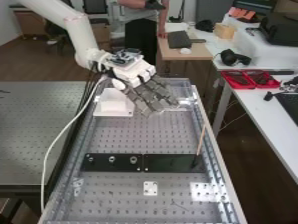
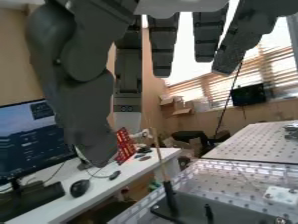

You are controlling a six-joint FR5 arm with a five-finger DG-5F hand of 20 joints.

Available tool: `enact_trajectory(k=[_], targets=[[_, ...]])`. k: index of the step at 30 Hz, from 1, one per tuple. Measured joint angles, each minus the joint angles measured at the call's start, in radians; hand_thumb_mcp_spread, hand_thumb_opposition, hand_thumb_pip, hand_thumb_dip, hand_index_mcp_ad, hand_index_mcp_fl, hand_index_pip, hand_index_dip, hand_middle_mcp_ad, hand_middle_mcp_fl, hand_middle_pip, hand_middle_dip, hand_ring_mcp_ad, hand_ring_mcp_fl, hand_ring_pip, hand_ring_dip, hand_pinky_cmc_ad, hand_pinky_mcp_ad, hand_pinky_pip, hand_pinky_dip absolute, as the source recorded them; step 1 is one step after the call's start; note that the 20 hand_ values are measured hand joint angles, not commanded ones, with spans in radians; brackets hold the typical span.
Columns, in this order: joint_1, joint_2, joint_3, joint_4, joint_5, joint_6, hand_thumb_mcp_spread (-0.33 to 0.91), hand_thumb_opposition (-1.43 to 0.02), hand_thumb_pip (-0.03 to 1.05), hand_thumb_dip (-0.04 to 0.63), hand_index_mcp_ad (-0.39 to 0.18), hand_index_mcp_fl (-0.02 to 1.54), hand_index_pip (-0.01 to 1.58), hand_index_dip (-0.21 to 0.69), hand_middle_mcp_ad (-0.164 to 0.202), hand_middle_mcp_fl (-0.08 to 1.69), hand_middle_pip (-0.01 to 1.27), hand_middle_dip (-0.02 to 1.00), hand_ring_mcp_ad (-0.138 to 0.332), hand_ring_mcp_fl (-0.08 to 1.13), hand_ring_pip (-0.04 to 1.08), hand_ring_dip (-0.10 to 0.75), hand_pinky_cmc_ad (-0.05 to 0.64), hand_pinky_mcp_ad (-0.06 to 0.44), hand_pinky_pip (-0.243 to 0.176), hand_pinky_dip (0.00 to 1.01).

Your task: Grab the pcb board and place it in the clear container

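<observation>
Well to the left of the hand lies a grey bench, and between them a white cable loops down (its upper end runs up to the wrist). A white block stands on the perforated deck just beside the hand, on its left. Nearer the high view, below and left of the hand, a black strip carries three round fittings. The hand itself hangs above the deck's far part, palm down, its fingers straight and set apart; the wrist view shows gaps between those fingers too. Straight down the deck from it, well apart, is a small white plate. Which piece is the pcb board I cannot tell (several flat parts lie about the deck). Clear edges rise just behind the hand, though whether they are the container's I cannot say. Nearer and to the right of the hand, a dark plate adjoins the strip, with a thin stick standing tilted at its end. Further right of the hand, red trays sit on a white table, near black headphones.
</observation>
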Motion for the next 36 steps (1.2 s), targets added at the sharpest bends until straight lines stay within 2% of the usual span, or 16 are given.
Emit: enact_trajectory(k=[7, 19, 25, 28, 36], targets=[[0.046, -0.002, 0.038, -0.069, -0.039, 0.059, 0.49, -0.96, 0.55, 0.234, -0.033, 0.42, 1.52, 0.080, 0.075, 0.15, 0.14, 0.12, 0.237, 0.02, 0.10, 0.024, 0.312, 0.197, -0.075, 0.40], [0.077, -0.037, 0.127, -0.273, -0.221, 0.202, 0.49, -0.96, 0.55, 0.234, -0.037, 0.42, 1.52, 0.080, 0.075, 0.15, 0.14, 0.12, 0.234, 0.03, 0.10, 0.021, 0.312, 0.197, -0.075, 0.39], [0.075, -0.049, 0.138, -0.295, -0.271, 0.252, 0.49, -0.96, 0.55, 0.232, -0.037, 0.42, 1.52, 0.080, 0.075, 0.15, 0.14, 0.12, 0.234, 0.03, 0.10, 0.021, 0.312, 0.197, -0.075, 0.38], [0.067, -0.061, 0.144, -0.308, -0.322, 0.295, 0.49, -0.96, 0.55, 0.232, -0.037, 0.42, 1.52, 0.080, 0.075, 0.15, 0.14, 0.12, 0.234, 0.03, 0.10, 0.024, 0.312, 0.197, -0.075, 0.36], [0.045, -0.098, 0.155, -0.343, -0.404, 0.353, 0.49, -0.96, 0.55, 0.232, -0.037, 0.42, 1.52, 0.080, 0.075, 0.15, 0.14, 0.12, 0.237, 0.03, 0.10, 0.024, 0.312, 0.197, -0.075, 0.35]])
